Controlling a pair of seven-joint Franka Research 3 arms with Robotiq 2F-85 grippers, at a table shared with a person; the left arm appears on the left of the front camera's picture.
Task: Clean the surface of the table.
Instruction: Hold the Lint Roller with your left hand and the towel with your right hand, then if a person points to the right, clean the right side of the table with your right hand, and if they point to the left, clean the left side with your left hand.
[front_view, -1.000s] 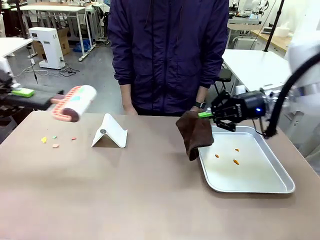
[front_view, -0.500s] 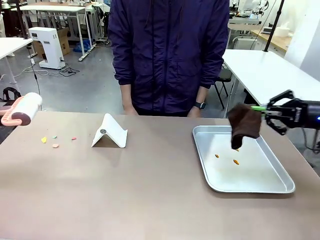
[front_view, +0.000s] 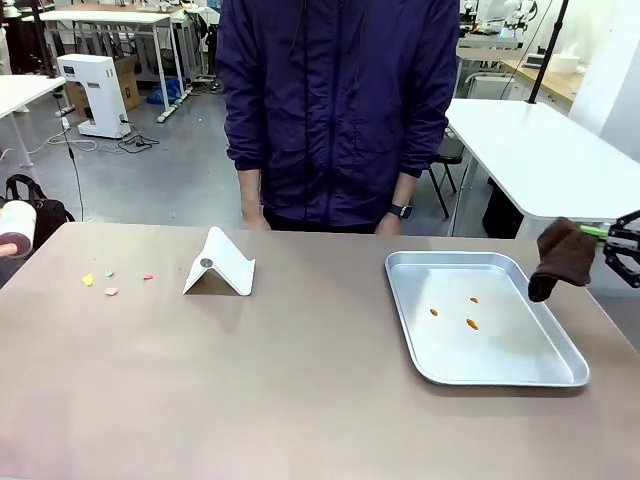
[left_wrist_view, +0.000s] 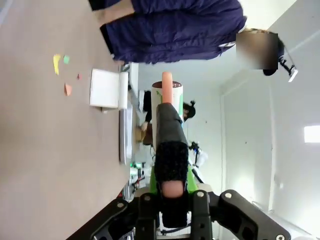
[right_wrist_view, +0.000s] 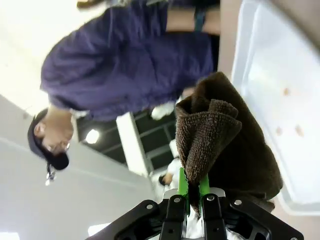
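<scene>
The taupe-brown table (front_view: 300, 380) carries a few coloured crumbs (front_view: 100, 283) at its left end. My left gripper (left_wrist_view: 171, 197) is shut on the black-and-pink handle of a lint roller (left_wrist_view: 167, 95); the roller's white head (front_view: 12, 230) hangs at the picture's far left edge, above the table's corner. My right gripper (front_view: 605, 233) is shut on a dark brown cloth (front_view: 562, 258), which dangles just past the right rim of the silver tray (front_view: 400, 300). In the right wrist view the cloth (right_wrist_view: 215, 135) is pinched between the green pads of the right gripper (right_wrist_view: 191, 187).
A folded white stand (front_view: 218, 262) sits left of centre. The tray holds three orange crumbs (front_view: 470, 323). A person in a dark blue jacket (front_view: 340, 110) stands at the far edge, hands down. The crumbs (left_wrist_view: 56, 62) and the stand (left_wrist_view: 107, 89) also appear from the left wrist.
My right arm has swung right with the cloth, from the tray's left rim to beyond its right rim. My left arm has drawn the roller back to the left edge.
</scene>
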